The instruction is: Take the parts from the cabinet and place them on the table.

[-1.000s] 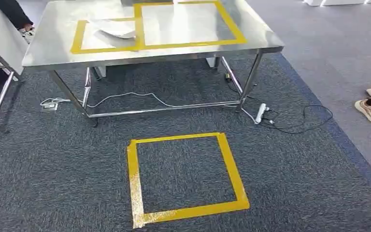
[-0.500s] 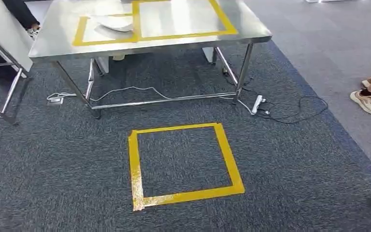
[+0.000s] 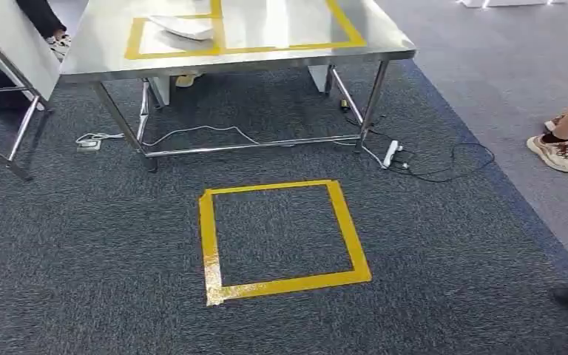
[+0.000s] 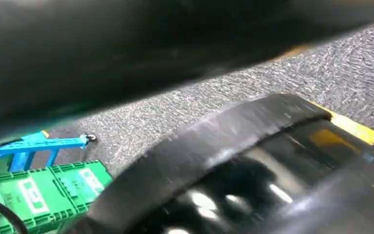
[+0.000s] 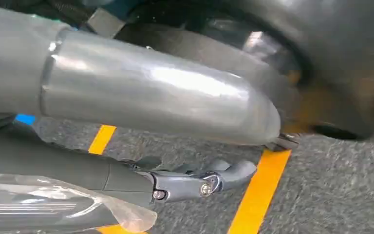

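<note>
Step in hand: I see no part being carried to the table (image 3: pixel 103 52); the right hand is empty
Right hand (image 5: pixel 175 183): it is empty, with loose clear plastic film on its own forearm; several grey fingers stretch out with nothing in them
Left hand: I cannot tell its state from these pictures
Task's thing: no part is in the right hand, which is low beside the robot's body, above grey carpet and yellow tape
Already delivered: 1 white part (image 3: pixel 181 27) lies on the table inside the left taped zone (image 3: pixel 134 41)
Approach: the floor tape square (image 3: pixel 211 244) lies between me and the table; I would step into it and stand squarely before lifting the arm
Placement: I would bring a part above the table edge and set it inside a taped zone, apart from the white part
Hazards: a power strip (image 3: pixel 390 154) and cable (image 3: pixel 192 132) lie under the table near its legs; a person's foot (image 3: pixel 556 151) is on the right, well apart from the square
Grip caution: the plastic looks slippery, so I would move the arm slowly
</note>
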